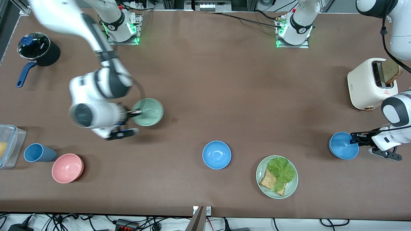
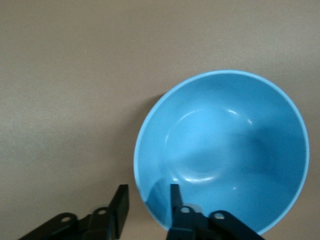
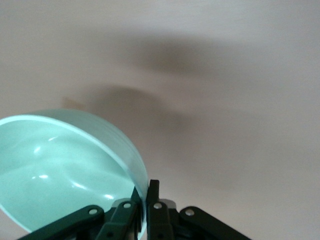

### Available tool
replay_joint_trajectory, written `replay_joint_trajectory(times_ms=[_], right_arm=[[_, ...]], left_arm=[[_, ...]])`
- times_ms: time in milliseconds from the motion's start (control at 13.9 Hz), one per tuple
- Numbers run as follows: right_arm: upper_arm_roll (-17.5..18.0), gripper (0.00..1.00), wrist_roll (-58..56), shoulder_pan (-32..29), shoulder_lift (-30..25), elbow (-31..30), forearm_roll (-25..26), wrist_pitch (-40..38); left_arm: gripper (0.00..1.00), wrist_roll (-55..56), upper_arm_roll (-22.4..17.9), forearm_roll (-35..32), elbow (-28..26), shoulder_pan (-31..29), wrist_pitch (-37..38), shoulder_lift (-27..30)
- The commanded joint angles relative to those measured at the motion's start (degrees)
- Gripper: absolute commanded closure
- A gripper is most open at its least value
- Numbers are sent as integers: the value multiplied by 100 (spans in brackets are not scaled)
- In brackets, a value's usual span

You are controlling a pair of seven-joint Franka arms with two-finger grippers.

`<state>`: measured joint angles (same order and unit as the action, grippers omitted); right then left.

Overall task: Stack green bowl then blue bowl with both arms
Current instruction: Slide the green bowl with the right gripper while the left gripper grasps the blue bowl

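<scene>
The pale green bowl (image 1: 150, 111) (image 3: 60, 170) hangs tilted above its shadow on the table, toward the right arm's end. My right gripper (image 1: 136, 112) (image 3: 146, 192) is shut on its rim, one finger inside and one outside. A blue bowl (image 1: 343, 146) (image 2: 225, 150) sits on the table at the left arm's end. My left gripper (image 1: 354, 138) (image 2: 147, 200) straddles its rim with the fingers still apart; the outer finger (image 2: 120, 202) stands clear of the bowl's wall. A second blue bowl (image 1: 216, 155) rests in the middle, nearer the front camera.
A green plate (image 1: 260, 180) with lettuce and bread lies beside the middle blue bowl. A pink bowl (image 1: 67, 167), blue cup (image 1: 38, 152) and clear container (image 1: 9, 144) are at the right arm's end. A black pot (image 1: 38, 49) and a white toaster (image 1: 369, 83) stand farther back.
</scene>
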<state>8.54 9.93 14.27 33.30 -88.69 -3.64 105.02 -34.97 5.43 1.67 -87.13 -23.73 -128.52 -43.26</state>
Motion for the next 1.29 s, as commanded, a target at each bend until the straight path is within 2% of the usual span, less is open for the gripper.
replay_joint_trajectory(times_ms=[0, 72, 215, 359, 575, 790, 862, 934, 1006, 1221], right_arm=[[-45, 100, 1015, 863, 633, 659, -76, 201], [-45, 100, 1315, 1067, 773, 721, -76, 421], [-45, 100, 1738, 1471, 1037, 766, -198, 991], [-45, 100, 1985, 1604, 1179, 775, -574, 1432], [-54, 100, 2091, 1841, 1346, 775, -1173, 1793], [-54, 100, 2153, 1860, 1390, 766, -1218, 1838], [-63, 66, 2170, 1860, 1390, 775, -1227, 1812], [-63, 1, 2345, 1851, 1338, 775, -1210, 1786], [-72, 0, 2477, 1825, 1259, 783, -1192, 1707], [-255, 0, 2522, 1772, 732, 1028, -1175, 1050]], left_arm=[[88, -237, 54, 79, 135, -9, 91, -59], [94, -360, 54, 79, 144, -9, 82, -59], [96, -676, 54, 87, 144, -9, 82, -51], [99, -757, 89, 149, 100, -18, 221, -24], [99, -774, 318, 149, 144, -62, 1037, 177], [100, -845, 431, 158, 179, -27, 1626, 616], [100, -801, 528, 158, 179, -27, 1916, 791], [100, -801, 590, 166, 179, -27, 2249, 924], [100, -679, 721, 219, 179, -27, 2531, 986], [100, -13, 1046, 342, 100, -27, 2657, 1197]])
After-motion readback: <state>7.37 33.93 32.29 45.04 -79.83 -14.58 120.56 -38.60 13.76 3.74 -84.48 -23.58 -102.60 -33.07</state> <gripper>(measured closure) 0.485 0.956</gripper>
